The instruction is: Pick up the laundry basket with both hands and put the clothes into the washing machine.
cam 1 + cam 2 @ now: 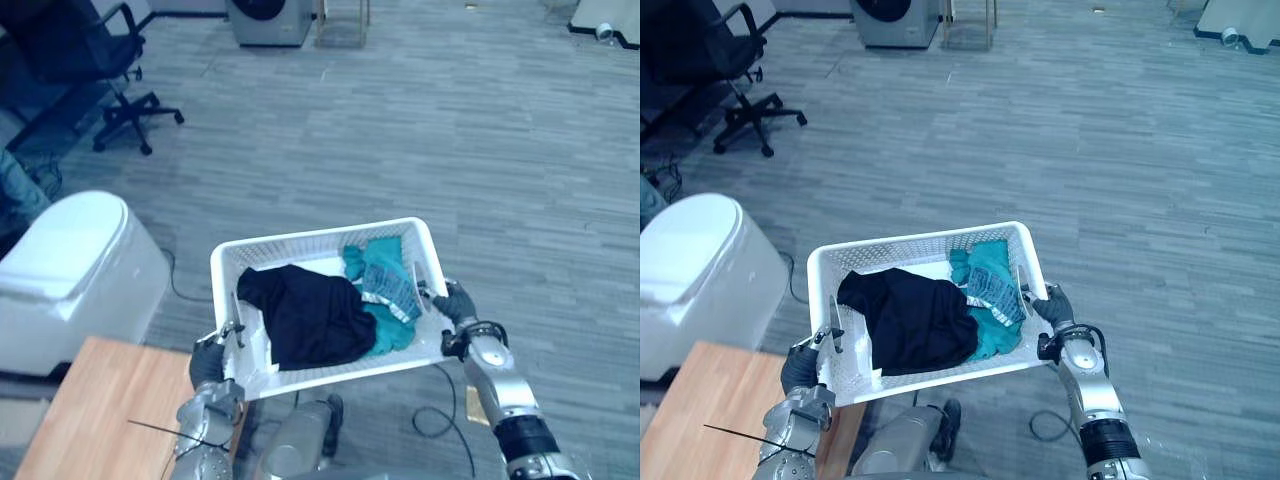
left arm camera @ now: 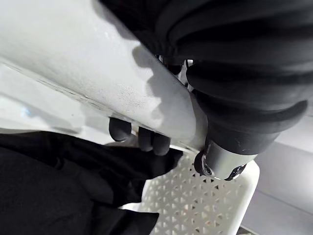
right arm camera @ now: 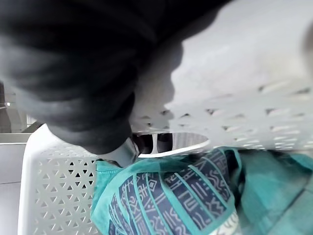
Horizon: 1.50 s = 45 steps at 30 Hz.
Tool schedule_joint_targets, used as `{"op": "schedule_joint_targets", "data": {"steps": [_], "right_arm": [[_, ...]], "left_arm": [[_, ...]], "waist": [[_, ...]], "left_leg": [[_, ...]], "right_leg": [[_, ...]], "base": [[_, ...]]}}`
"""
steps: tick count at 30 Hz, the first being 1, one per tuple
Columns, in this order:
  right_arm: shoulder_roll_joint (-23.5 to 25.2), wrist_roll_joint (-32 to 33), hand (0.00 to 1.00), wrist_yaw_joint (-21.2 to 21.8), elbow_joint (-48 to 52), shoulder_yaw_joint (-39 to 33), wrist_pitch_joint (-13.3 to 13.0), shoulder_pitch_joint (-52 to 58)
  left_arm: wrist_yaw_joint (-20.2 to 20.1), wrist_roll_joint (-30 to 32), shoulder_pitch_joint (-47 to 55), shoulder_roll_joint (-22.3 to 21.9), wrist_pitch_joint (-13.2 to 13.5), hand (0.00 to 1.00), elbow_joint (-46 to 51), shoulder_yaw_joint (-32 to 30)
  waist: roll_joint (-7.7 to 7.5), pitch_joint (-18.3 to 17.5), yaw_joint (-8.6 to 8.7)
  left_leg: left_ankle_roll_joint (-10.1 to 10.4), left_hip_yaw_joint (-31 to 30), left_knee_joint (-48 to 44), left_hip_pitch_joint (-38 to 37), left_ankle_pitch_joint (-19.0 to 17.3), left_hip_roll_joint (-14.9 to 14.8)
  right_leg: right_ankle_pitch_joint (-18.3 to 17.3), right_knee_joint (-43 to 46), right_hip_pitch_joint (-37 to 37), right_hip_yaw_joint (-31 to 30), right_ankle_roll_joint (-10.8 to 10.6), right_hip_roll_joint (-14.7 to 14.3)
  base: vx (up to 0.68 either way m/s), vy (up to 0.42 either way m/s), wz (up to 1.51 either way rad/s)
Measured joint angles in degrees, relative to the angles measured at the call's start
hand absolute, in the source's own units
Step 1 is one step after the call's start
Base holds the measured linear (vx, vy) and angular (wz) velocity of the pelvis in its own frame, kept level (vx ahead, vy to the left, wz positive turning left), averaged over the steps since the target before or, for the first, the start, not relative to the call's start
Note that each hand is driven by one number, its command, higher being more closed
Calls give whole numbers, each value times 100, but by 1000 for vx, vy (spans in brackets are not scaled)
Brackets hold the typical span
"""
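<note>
Grey carpeted floor (image 1: 450, 130) stretches far ahead of both hands. At its far end, well beyond the hands, stands the washing machine (image 1: 268, 25), with its dark round door partly seen.

A white lidded container (image 1: 70, 270) sits out to the side of the left hand, and the corner of a wooden bench (image 1: 90, 410) lies just beneath that hand.

The white perforated laundry basket (image 1: 325, 240) is carried between the two hands, clear of the floor and tilted a little. Inside it, a black garment (image 1: 310, 315) is heaped nearer the left hand, and a teal patterned garment (image 1: 385, 275) nearer the right.

The left hand (image 1: 208, 362) grips one short end of the basket, its dark fingertips (image 2: 120, 131) curled over the rim above the black cloth. The right hand (image 1: 456, 302) clasps the opposite end, its fingers (image 3: 145, 142) hooked through the handle slot.

The step in hand looks like carrying the load to the machine. To do it well, both grips should probably stay firm and level so that nothing spills. The path should likely steer clear of the bench corner and the white container, and the basket should arrive facing the door squarely.
</note>
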<state>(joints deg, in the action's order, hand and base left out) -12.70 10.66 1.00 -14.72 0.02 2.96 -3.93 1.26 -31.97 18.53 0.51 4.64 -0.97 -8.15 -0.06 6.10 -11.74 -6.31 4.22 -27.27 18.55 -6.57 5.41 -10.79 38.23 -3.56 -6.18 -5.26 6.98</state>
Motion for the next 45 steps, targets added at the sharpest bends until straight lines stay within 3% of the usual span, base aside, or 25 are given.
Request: {"op": "schedule_joint_targets", "data": {"steps": [2, 3, 5, 10, 12, 14, 16, 17, 18, 19, 20, 21, 22, 25, 26, 27, 28, 30, 32, 33, 34, 37, 41, 44, 45], "right_arm": [[142, -2, 100, 1, 382, -218, -36, 357], [209, -7, 100, 3, 435, -312, -34, 410], [229, -27, 100, 21, 447, -473, -33, 505], [376, -26, 100, 20, 987, -697, -25, 847], [526, -19, 100, 18, 1007, -738, -34, 828], [532, -34, 100, 18, 822, -719, -29, 848], [308, -46, 100, 20, 749, -695, 3, 856], [203, -46, 100, 20, 754, -673, 7, 897], [122, -45, 100, 18, 768, -481, 26, 977], [85, -36, 100, 9, 847, -504, 29, 1049], [105, -35, 100, 9, 859, -520, 29, 1053], [116, -32, 100, 12, 860, -549, 29, 1052], [157, -25, 100, 8, 873, -479, 31, 1030], [65, -1, 100, -6, 888, -426, 73, 880], [23, 4, 100, -9, 889, -428, 75, 853], [-41, 11, 100, -14, 869, -438, 71, 845], [54, 10, 100, -44, 742, -458, 69, 843], [-59, 7, 100, -95, 783, -444, 110, 808], [-37, -49, 100, -85, 920, -448, 135, 835], [6, -57, 100, -72, 996, -451, 135, 886], [36, -57, 100, -73, 1068, -459, 134, 897], [268, -76, 100, -73, 1175, -692, 92, 948], [453, -77, 100, -66, 1419, -1027, 102, 1311], [627, -18, 100, -89, 1514, -1134, 93, 1344], [612, -20, 100, -100, 1500, -1125, 93, 1347]], "left_arm": [[0, 4, 49, 140, -3, 100, 254, 157], [-3, 4, -17, 225, -30, 100, 272, 203], [0, 80, -105, 209, -93, 100, 272, 311], [-1, 117, -344, 382, -150, 100, 305, 412], [-19, 119, -415, 548, -70, 100, 323, 412], [-38, 129, -415, 481, -44, 100, 35, 413], [-18, 186, -442, 258, -140, 100, -102, 401], [-31, 186, -432, 141, -179, 100, -180, 393], [-53, 186, -292, 61, -211, 100, -248, 338], [-145, 183, -219, 43, -205, 100, -205, 368], [-161, 183, -194, 30, -196, 100, -151, 364], [-199, 183, -155, 81, -177, 100, -142, 323], [-228, 169, -151, 156, -164, 100, -140, 286], [-236, 113, -138, 120, -149, 100, -135, 283], [-236, 111, -136, 80, -149, 100, -135, 291], [-228, 106, -110, 4, -150, 100, -141, 299], [-214, 113, -126, 55, -161, 100, -218, 301], [-120, 123, -159, 61, -284, 100, -1, 366], [-75, 119, -78, 82, -288, 100, 87, 392], [-39, 120, -57, 111, -287, 100, 140, 427], [-1, 121, -58, 122, -287, 100, 242, 467], [20, 136, -135, 314, -242, 100, 469, 600], [27, 179, -434, 547, -306, 100, 328, 955], [14, 173, -806, 789, -302, 100, 201, 960], [12, 175, -799, 743, -299, 100, 145, 948]], "waist": [[-49, 9, 282], [-89, 15, 556], [59, 43, 703], [116, 3, 935], [-39, -159, 974], [144, -365, 1105], [493, -421, 1131], [574, -360, 1114], [554, -297, 1029], [678, -238, 979], [692, -178, 926], [614, -137, 739], [520, -92, 569], [333, -77, 383], [356, -90, 383], [432, -190, 357], [202, -235, 390], [129, -311, 462], [46, -311, 416], [8, -344, 373], [8, -349, 379], [36, -321, 673], [239, -220, 959], [80, -290, 1196], [58, -311, 1256]], "left_leg": [[-231, -359, 479, -844, -641, 352], [-358, -579, 454, -1129, -727, 536], [-399, -787, 696, -1683, -753, 482], [-28, -1319, 1345, -3060, -973, 133], [227, -1530, 1443, -3464, -1215, 52], [399, -1882, 1114, -3605, -1325, -237], [1135, -2100, -406, -3061, -761, -347], [1573, -2001, -1236, -2761, 162, -233], [1937, -1631, -2271, -2274, 2124, -127], [2105, -1411, -3864, -1565, 2156, -164], [1873, -1282, -4541, -1204, 1754, -199], [1218, -992, -5208, -506, 1002, -280], [875, -789, -5185, 122, 391, -410], [817, -924, -2587, 1079, -392, -556], [849, -1067, -1715, 1054, -380, -560], [1004, -1148, -402, 888, 392, -622], [826, -961, -415, 794, 221, -348], [341, -331, -1187, 758, -289, -118], [286, 11, -1742, 521, -355, 107], [5, 13, -1240, -116, -627, 360], [-31, -36, -904, -455, -815, 461], [-218, -347, 169, -1629, -1112, 873], [-216, -1172, 1228, -2999, -1114, 650], [129, -1547, 1673, -3674, -1334, 457], [147, -1651, 1621, -3818, -1387, 396]], "right_leg": [[1072, 2258, -836, -56, 224, 38], [935, 3279, -1330, -205, 197, -46], [606, 3625, -2001, 37, 291, -203], [202, 620, -2549, 1260, 215, -141], [858, -2062, -2280, 1724, 450, -348], [1663, -2050, -2108, 1715, 796, -614], [1105, -1695, -1867, 2072, 964, -841], [896, -1659, -1611, 2049, 1007, -897], [627, -1945, -989, 1803, 960, -961], [410, -2303, -321, 1649, 881, -1102], [342, -2419, -29, 1531, 903, -1184], [202, -2654, 452, 1241, 846, -1206], [53, -2869, 867, 980, 763, -1093], [-487, -3011, 1373, 573, 388, -564], [-638, -2986, 1490, 495, 263, -438], [-961, -2831, 1691, 348, 46, -223], [-1063, -2721, 1735, 244, 34, 66], [-597, -2093, 1761, -97, -239, 506], [-65, -833, 1531, -424, -401, 709], [852, 665, 890, -649, -279, 752], [1191, 1457, 491, -703, -10, 734], [778, 3801, -1087, -420, 335, 477], [-286, 2488, -2065, 916, 354, -127], [388, -1309, -2104, 2083, 536, -473], [677, -1307, -2042, 2027, 764, -580]], "base": [[544, 186, 73], [456, 74, 102], [597, 67, 64], [633, 11, 41], [736, -124, 32], [823, -170, 41], [799, -115, 20], [649, -68, -11], [815, -61, -20], [795, -35, -32], [745, 31, -56], [710, 104, -95], [843, 181, -103], [819, 289, -82], [627, 299, -63], [640, 345, -35], [826, 403, -12], [902, 464, -5], [666, 417, -45], [586, 376, -47], [586, 355, -30], [555, 262, 21], [606, 141, 51], [594, 20, 59], [704, -40, 62]]}}
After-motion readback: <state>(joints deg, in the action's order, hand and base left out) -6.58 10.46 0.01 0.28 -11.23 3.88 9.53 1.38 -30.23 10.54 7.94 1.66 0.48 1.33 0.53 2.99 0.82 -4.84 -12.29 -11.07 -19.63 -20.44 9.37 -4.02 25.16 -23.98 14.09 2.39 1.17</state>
